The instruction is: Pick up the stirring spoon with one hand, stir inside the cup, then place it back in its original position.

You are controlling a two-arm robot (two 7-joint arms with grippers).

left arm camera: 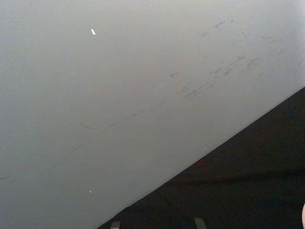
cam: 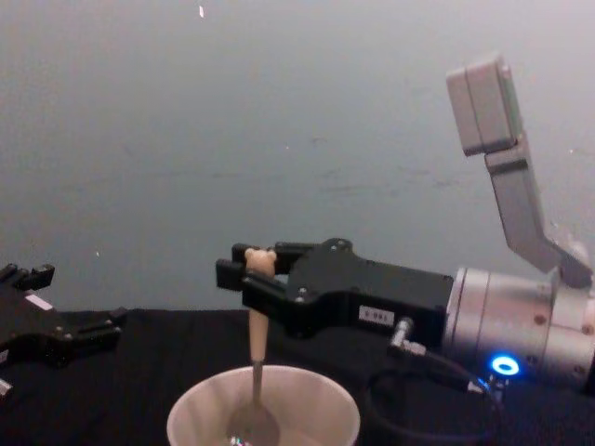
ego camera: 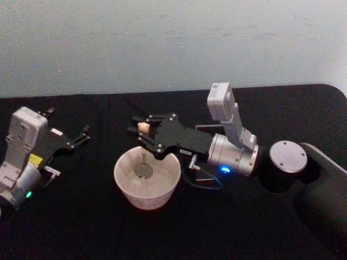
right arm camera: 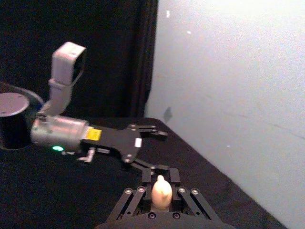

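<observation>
Over cup (ego camera: 122,183): R gripper (ego camera: 142,128) clenched on stirring spoon (ego camera: 143,158) handle, just under bear head; spoon's metal bowl down inside cup. Pickup done, stir step prob. underway; put-back not yet done. L gripper (ego camera: 66,125) idle at left, fingers apart.

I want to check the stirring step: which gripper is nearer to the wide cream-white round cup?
Right. The right gripper hangs above the cream-white cup, holding the beige bear-topped spoon in it; the left gripper sits apart at the cup's left.

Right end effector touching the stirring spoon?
Touching: chest view shows the right end effector clamped on the stirring spoon handle top, bowl down in the cup.
</observation>
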